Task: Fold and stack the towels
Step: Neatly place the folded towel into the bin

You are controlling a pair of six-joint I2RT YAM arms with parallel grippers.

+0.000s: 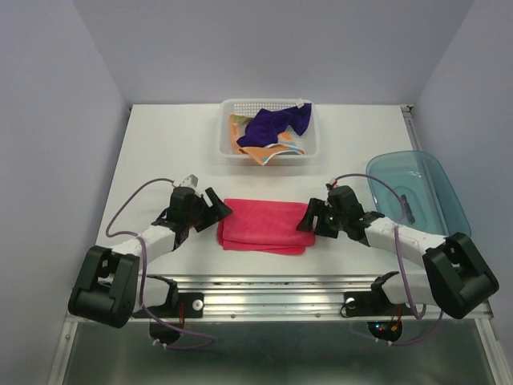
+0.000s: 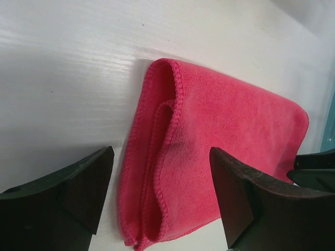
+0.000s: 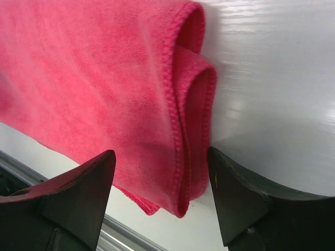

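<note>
**A:** Where is the hot pink cloth towel (image 1: 263, 224)?
**B:** Folded flat on the white table (image 1: 160, 144), between the two arms. Nothing grips it.
**A:** And the fingers?
**B:** The left fingers (image 2: 78, 193) stand apart at its left end, the right fingers (image 3: 73, 198) apart at its right end.
**A:** The other towels?
**B:** The dark purple cloth towel (image 1: 272, 123) and the orange polka-dot cloth towel (image 1: 255, 150) lie crumpled in the white perforated plastic basket (image 1: 227, 148) at the table's far side.
</note>
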